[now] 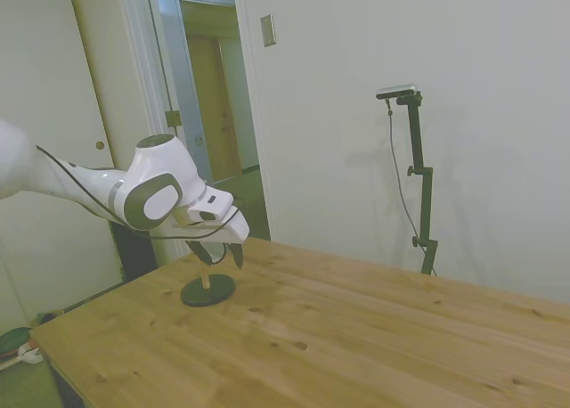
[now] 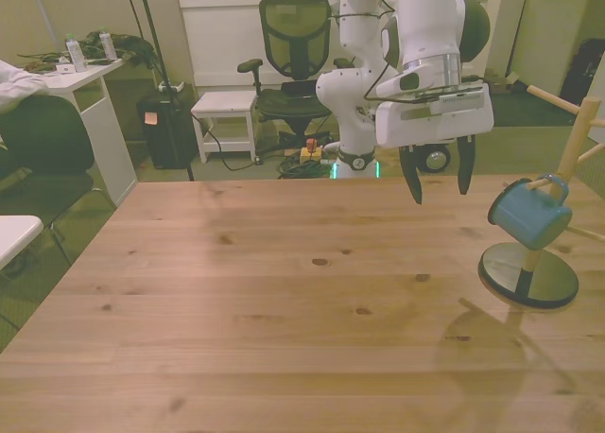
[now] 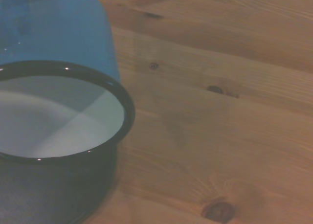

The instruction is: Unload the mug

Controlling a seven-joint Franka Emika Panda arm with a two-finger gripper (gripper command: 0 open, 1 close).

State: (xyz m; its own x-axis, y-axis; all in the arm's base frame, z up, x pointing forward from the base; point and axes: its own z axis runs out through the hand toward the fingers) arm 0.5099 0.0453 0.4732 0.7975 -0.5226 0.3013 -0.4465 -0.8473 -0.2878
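Mug [image 2: 527,216] hangs tilted by handle on peg stand [image 2: 561,173], front view's right. Gripper [image 2: 439,185] just beside, above counter [image 2: 284,301] — jaws spread, empty.

Wooden table [image 2: 284,291], pale planks with dark knots, grain running across. Near the front view's right edge a wooden peg stand [image 2: 567,159] rises from a dark round base [image 2: 529,275] resting on the tabletop; pegs angle upward from its post. Beyond the table: a black mesh office chair [image 2: 295,36], a small white stool [image 2: 225,107] beside it, a white desk [image 2: 90,83] at the front view's left carrying bottles. Side view shows the stand's base [image 1: 207,289] near the table's corner, a doorway [image 1: 209,96] open behind it, and a pale wall plate [image 1: 267,30].
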